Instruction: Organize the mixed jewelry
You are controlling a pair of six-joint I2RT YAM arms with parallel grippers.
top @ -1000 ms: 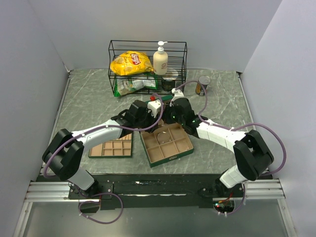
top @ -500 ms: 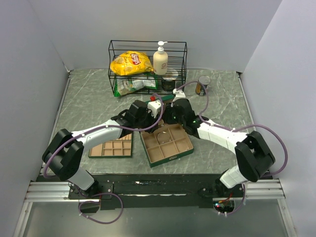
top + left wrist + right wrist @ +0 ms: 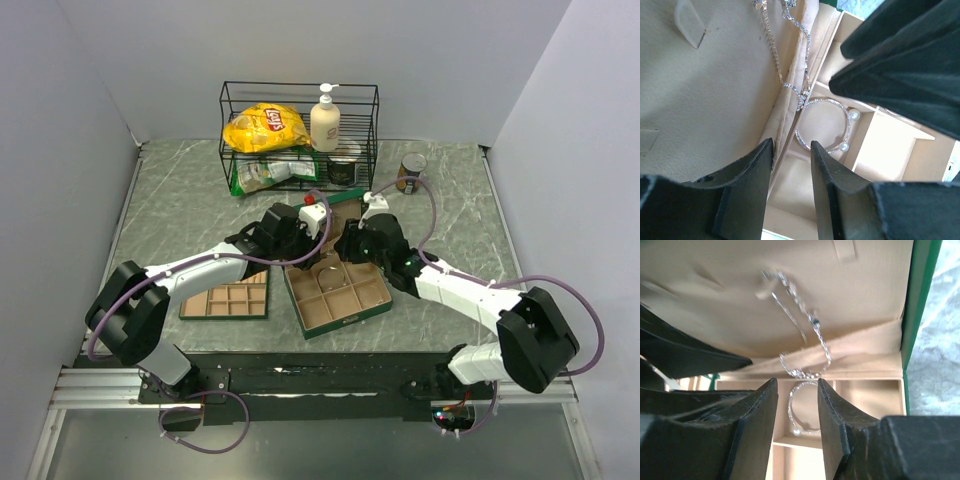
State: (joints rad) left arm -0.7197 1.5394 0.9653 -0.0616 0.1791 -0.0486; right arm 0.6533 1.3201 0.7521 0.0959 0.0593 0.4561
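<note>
Right tool (image 3: 796, 385) has opened, bangle (image 3: 789, 402) lying just beyond it.

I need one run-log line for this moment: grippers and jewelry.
left gripper: open, over green box | right gripper: open, over bangle | bangle: lying in compartment | chain: draped on lid

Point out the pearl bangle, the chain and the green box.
Bangle (image 3: 854, 115): left wrist view, on a pearl at one end.
Chain (image 3: 771, 39): left wrist view, on its straight strand.
Box (image 3: 350, 320): top view, on its green near wall.
</note>
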